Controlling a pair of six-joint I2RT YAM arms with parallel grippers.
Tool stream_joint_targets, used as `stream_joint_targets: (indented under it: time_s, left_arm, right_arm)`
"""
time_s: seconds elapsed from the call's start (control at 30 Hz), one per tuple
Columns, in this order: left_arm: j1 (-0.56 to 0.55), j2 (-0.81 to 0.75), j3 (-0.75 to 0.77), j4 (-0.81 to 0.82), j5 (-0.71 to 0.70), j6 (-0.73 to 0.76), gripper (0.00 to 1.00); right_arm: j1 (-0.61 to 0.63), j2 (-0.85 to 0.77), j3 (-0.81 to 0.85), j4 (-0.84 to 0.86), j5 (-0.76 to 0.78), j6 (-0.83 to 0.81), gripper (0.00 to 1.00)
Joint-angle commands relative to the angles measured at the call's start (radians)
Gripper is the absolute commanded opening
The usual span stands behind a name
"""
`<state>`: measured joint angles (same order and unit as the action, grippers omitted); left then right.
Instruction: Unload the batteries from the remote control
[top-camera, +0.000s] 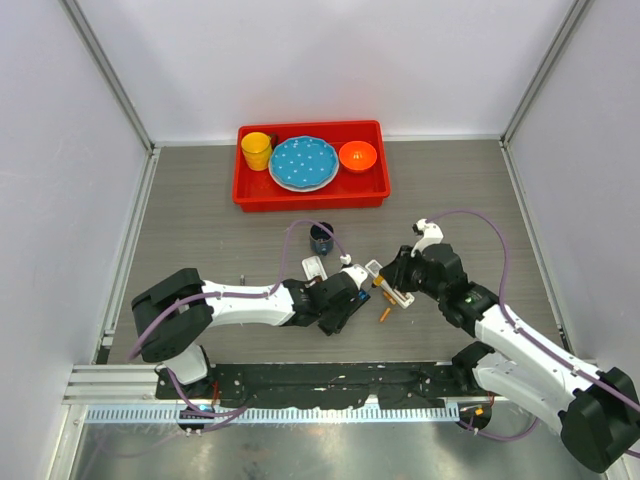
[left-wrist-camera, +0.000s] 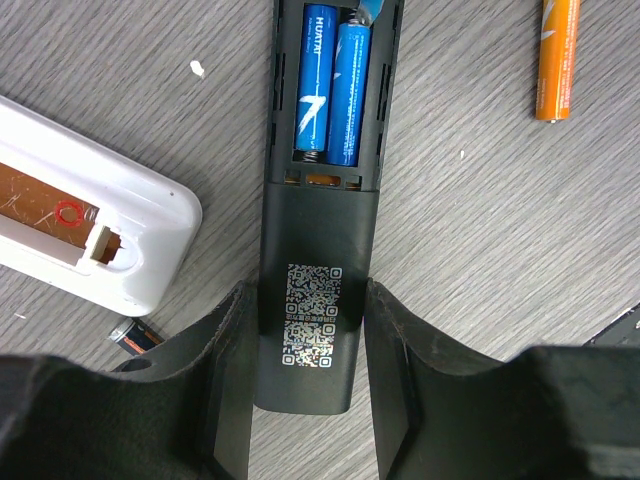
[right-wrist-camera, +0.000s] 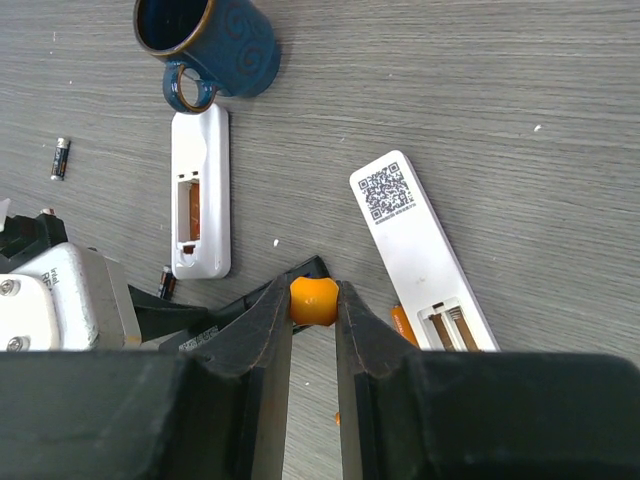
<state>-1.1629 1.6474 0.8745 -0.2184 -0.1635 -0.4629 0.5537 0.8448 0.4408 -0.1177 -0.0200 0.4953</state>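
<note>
Fingers (left-wrist-camera: 225, 350) of the left gripper (left-wrist-camera: 310, 300) press on both long sides of the black remote (left-wrist-camera: 312, 230), holding it flat on the desk (left-wrist-camera: 500, 250) at the end that carries the code label. The open compartment (left-wrist-camera: 335, 150) lies at the opposite end, straight ahead of those fingers. Two blue batteries (left-wrist-camera: 333, 90) sit in it side by side, their long axes running along the black remote's length and away from the left gripper. The right gripper (right-wrist-camera: 314, 288) is narrowed onto the orange handle of the screwdriver (right-wrist-camera: 314, 302). The tool's tip (left-wrist-camera: 368, 10) appears to rest at the far end of one cell, though the frame edge cuts it off. The right arm is judged nearer to the cells and placed to lever one up from that far end, while the left arm only steadies the body. An orange battery (left-wrist-camera: 556, 60) lies loose beside the compartment end of the black remote, apart from it. A dark battery (left-wrist-camera: 135, 338) lies near the gripped end, on the other side. A white remote (left-wrist-camera: 90, 215) with an empty bay lies on that same side.
</note>
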Motion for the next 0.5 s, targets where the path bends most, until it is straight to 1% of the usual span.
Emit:
stream_joint_targets:
  time_s: [0.0,0.23,0.47]
  left_arm:
    - [-0.003,0.081,-0.046,-0.056,0.067,-0.023,0.00]
    - [-0.003,0.092,-0.040,-0.052,0.071,-0.025,0.00]
    - [-0.003,0.094,-0.042,-0.047,0.073,-0.026,0.00]
  right_arm:
    - [0.000,-0.006,-0.007,0.024,-0.069,-0.008,0.01]
    - [0.000,-0.062,-0.016,0.055,-0.175,0.006,0.01]
    - [0.000,-0.070,-0.014,0.081,-0.232,0.011,0.01]
